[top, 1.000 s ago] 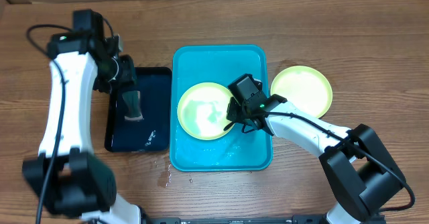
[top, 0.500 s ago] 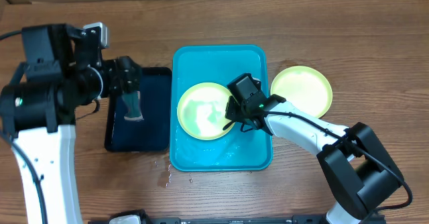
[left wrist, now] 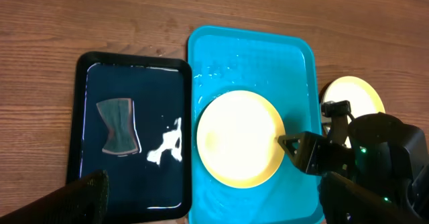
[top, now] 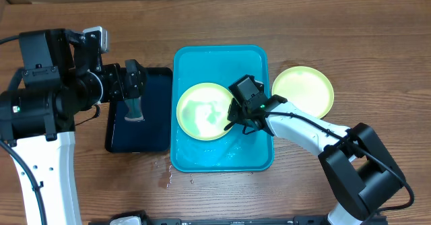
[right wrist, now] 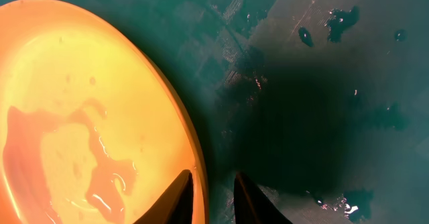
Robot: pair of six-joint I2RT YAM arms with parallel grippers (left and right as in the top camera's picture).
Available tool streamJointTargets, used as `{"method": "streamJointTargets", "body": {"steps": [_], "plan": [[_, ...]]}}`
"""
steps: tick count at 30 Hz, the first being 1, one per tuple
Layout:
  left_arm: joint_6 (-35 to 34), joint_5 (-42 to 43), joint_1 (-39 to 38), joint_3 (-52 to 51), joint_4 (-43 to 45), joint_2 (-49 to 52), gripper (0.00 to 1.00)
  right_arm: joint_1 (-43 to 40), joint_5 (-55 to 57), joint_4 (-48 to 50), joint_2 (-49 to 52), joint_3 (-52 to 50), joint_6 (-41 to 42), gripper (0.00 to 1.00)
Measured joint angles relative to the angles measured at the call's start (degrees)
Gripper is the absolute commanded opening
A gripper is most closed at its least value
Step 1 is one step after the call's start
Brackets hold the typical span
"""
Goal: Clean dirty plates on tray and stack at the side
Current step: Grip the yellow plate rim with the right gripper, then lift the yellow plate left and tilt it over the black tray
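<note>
Seemingly light, stiff and wet-slick, the green plate (top: pixel 202 110) on the tray (top: pixel 222 156) wants a firm rim pinch where the right gripper (right wrist: pixel 212 182) straddles it, jaws narrowly parted, clamping unclear.

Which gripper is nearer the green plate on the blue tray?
Right. The right gripper has its fingers straddling the right rim of the green plate; the left gripper hangs over the black tray, apart from it.

Shows one light green plate (top: pixel 204 110) in the turquoise tray (top: pixel 222 50), right gripper (top: pixel 234 119) at its right edge. Shows a second green plate (top: pixel 303 90) on the surface (top: pixel 350 36) beside it, left gripper (top: pixel 133 78) over the black tray (top: pixel 158 120).
</note>
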Motion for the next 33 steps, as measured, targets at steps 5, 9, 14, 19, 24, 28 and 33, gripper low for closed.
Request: {"method": "streamJointTargets", "body": {"steps": [5,9,14,19,24,28,33], "plan": [[0.00,0.00,0.00,0.00,0.02,0.79,1.00,0.07,-0.63,-0.28,0.02,0.00,0.81,0.16],[0.00,0.00,0.00,0.00,0.00,1.20,1.00,0.28,-1.03,-1.14,0.07,-0.02,1.53,0.14],[0.00,0.00,0.00,0.00,0.00,1.38,1.00,0.92,-1.40,-1.16,0.07,0.00,2.14,0.14],[0.00,0.00,0.00,0.00,0.02,1.38,1.00,1.07,-1.40,-0.33,0.15,-0.02,2.58,0.04],[0.00,0.00,0.00,0.00,0.00,1.38,1.00,1.07,-1.42,-0.26,0.35,0.00,2.34,0.04],[0.00,0.00,0.00,0.00,0.02,1.38,1.00,0.26,-1.66,-5.01,0.35,1.88,2.32,0.04],[0.00,0.00,0.00,0.00,0.00,1.38,1.00,-1.92,-1.86,-15.15,0.35,10.38,0.33,0.04]]}}
